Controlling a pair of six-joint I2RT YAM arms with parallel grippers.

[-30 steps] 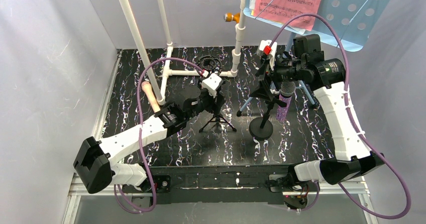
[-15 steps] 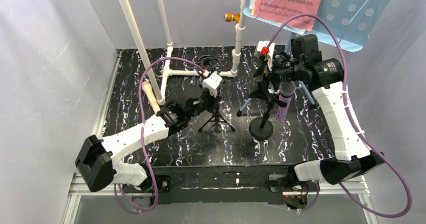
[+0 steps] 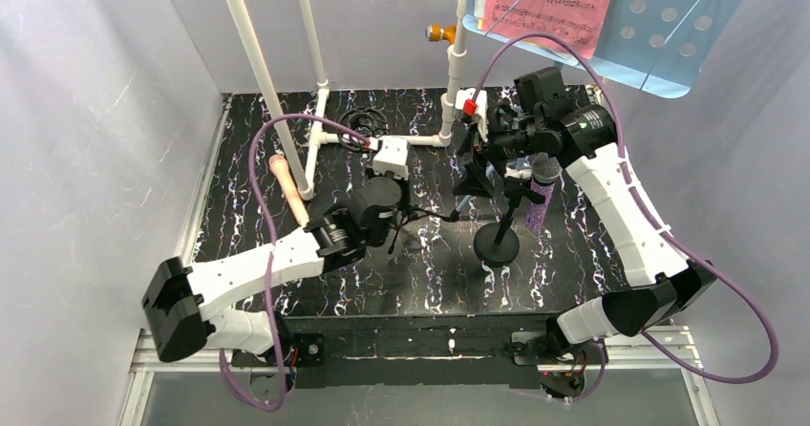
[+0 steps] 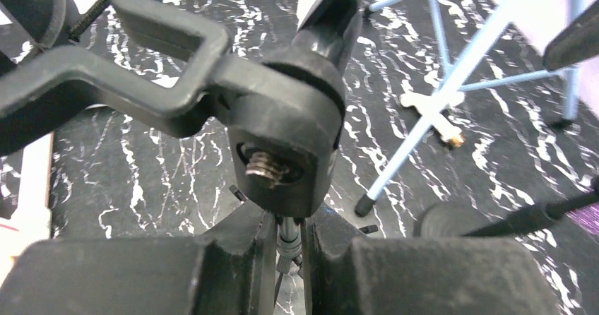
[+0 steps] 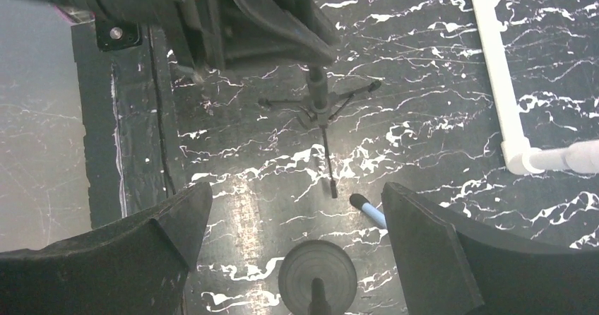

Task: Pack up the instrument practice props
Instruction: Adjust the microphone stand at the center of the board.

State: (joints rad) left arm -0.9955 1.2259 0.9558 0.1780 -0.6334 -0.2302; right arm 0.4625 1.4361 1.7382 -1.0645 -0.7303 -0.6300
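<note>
The left gripper (image 4: 289, 224) is clamped on the thin stem of the black tripod mount (image 4: 282, 135), just under its clip head, with the legs splayed below. To its left, the pink microphone (image 3: 286, 187) lies flat on the marbled table (image 3: 239, 225), just beside a post of the white pipe frame (image 3: 325, 139). Right of the tripod stands the round-base mount (image 3: 497, 244), with the glittery purple microphone (image 3: 539, 202) tilted at its top. The right gripper (image 5: 297, 205) hovers above it, fingers wide apart and holding nothing, the round base showing between them. Far right and higher up, the light-blue music rack (image 3: 673, 25) carries a pink sheet-music page (image 3: 549, 1).
</note>
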